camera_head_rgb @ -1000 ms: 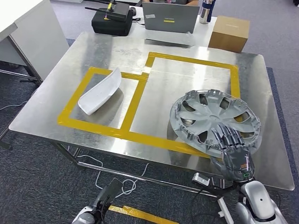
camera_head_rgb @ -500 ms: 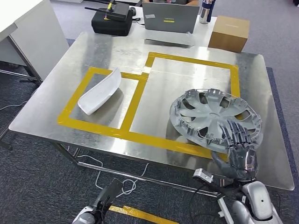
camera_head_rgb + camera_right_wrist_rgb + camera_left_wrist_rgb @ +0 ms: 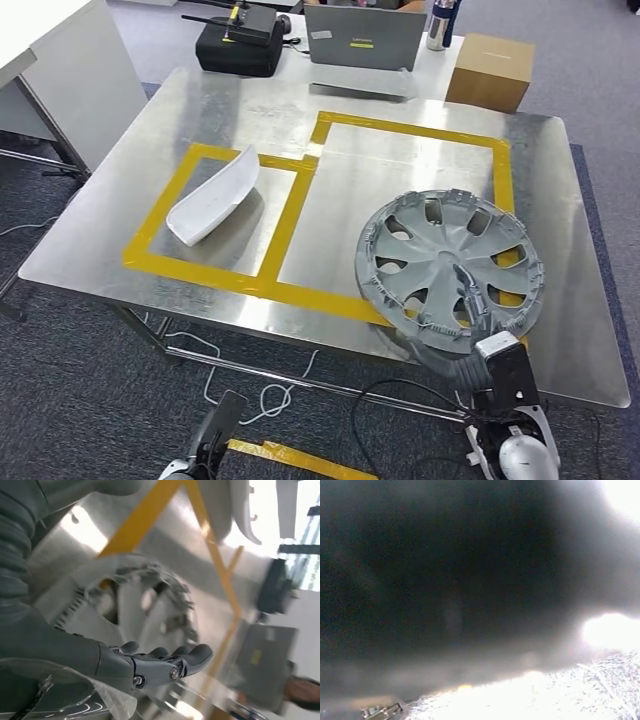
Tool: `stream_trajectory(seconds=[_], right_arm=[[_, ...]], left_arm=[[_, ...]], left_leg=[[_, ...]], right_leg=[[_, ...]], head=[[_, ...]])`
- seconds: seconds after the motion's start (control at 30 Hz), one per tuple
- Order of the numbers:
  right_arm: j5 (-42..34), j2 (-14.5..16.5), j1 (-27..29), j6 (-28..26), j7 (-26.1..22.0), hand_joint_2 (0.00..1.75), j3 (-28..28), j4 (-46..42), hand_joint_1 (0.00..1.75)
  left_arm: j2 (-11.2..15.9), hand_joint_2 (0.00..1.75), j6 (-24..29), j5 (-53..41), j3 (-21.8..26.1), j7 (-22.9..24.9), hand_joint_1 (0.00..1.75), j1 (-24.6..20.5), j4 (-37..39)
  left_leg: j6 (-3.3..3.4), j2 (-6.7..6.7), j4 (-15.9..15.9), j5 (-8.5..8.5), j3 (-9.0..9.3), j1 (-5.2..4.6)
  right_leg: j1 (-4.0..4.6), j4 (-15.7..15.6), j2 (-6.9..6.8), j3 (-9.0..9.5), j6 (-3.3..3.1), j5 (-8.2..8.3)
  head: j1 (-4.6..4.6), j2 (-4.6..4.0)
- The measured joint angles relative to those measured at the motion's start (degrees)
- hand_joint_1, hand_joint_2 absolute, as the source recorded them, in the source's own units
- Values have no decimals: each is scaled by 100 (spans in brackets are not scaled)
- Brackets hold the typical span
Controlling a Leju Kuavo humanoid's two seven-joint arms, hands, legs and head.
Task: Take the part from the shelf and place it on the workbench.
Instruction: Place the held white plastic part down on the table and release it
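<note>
The part is a grey wheel cover [image 3: 445,262] over the right taped square of the steel workbench [image 3: 226,110]. It is tipped with its face toward me, its near rim by the table's front edge. My right hand [image 3: 477,318] holds that near rim, with its dark fingers [image 3: 469,292] lying across the face. In the right wrist view the fingers [image 3: 166,662] stretch out straight over the wheel cover [image 3: 132,600]. My left hand [image 3: 215,432] hangs low in front of the table; how its fingers lie is too small to tell.
A white curved panel [image 3: 213,195] lies in the left taped square. Along the far edge stand a black case [image 3: 240,42], a laptop [image 3: 364,38] and a cardboard box [image 3: 489,70]. A white table [image 3: 60,70] stands at the left. Cables lie on the carpet below.
My right hand has turned at the wrist and drawn nearer to me. The wheel cover shifted slightly left and tipped, so its face looks rounder. The left arm sank a little.
</note>
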Motion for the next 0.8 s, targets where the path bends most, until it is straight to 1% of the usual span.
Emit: stream_trajectory(seconds=[0.07,0.1,0.2,0.27,0.33,0.4,0.47,0.53,0.57,0.6,0.63,0.67,0.7,0.77,0.8], right_arm=[[-419,-13,-4,254,310,175,27,146,0],[-639,-33,-13,391,387,175,35,229,0],[-1474,-212,-8,888,639,175,69,453,0],[-1936,-376,18,1024,750,87,87,566,0],[-2102,-462,24,831,809,87,82,655,0],[-2101,-475,-6,495,888,175,57,741,0],[-2268,-509,-53,402,1043,175,35,838,0],[-2610,-600,-82,558,1155,175,-5,913,0],[-2717,-650,-80,634,1118,175,-32,934,0],[-2679,-683,-55,657,979,175,-56,939,0],[-2438,-693,12,601,735,175,-68,914,0],[-1970,-660,132,437,409,175,-74,831,0],[-1251,-584,304,146,57,175,-73,671,0],[530,-323,760,-650,-522,175,-38,172,0],[1331,-183,1004,-1037,-710,175,1,-100,0]], left_arm=[[64,0,-79,17,11,41,0,-6,0],[90,0,-99,21,15,61,0,-8,0],[149,0,-119,10,25,119,0,-9,0],[173,0,-124,1,32,149,0,-7,0],[187,0,-123,2,38,172,0,-7,0],[197,0,-123,6,43,184,0,-7,0],[203,0,-131,10,46,190,0,-8,0],[207,0,-147,11,49,195,0,-8,0],[210,0,-154,14,51,196,0,-7,0],[213,0,-155,29,54,190,0,-5,0],[214,0,-148,59,61,170,0,-1,0],[215,0,-137,105,76,126,0,9,0],[216,0,-119,165,101,58,0,26,0],[223,0,-71,282,157,-99,0,86,0],[230,0,-38,339,191,-172,0,120,0]], left_leg=[[0,0,0,0,0,1],[0,0,0,0,1,1],[0,-1,0,1,1,0],[0,-2,0,1,1,-1],[0,-1,0,0,1,-1],[0,-1,0,0,2,-1],[0,0,0,0,4,-1],[0,0,0,0,7,0],[0,0,0,0,8,0],[0,-1,0,0,9,1],[0,-5,1,0,9,1],[0,-13,1,1,7,1],[0,-21,1,1,5,1],[-6,-33,0,-4,4,4],[-11,-33,0,-8,6,7]], right_leg=[[0,0,-1,0,0,0],[0,0,-1,0,0,0],[0,-1,-4,2,1,1],[-1,-1,-5,3,1,1],[-1,-1,-3,3,1,1],[-1,-1,0,1,1,1],[0,-2,2,1,1,1],[0,-2,2,2,1,1],[1,-2,1,3,1,1],[1,-2,-2,4,1,1],[1,-3,-8,6,1,0],[1,-2,-17,7,1,-1],[2,-2,-26,9,0,-4],[5,0,-35,12,-7,-13],[8,0,-34,11,-12,-19]], head=[[1,0],[1,0],[1,0],[1,0],[2,0],[2,0],[1,1],[0,1],[1,0],[1,0],[1,0],[1,0],[2,0],[3,0],[1,0]])
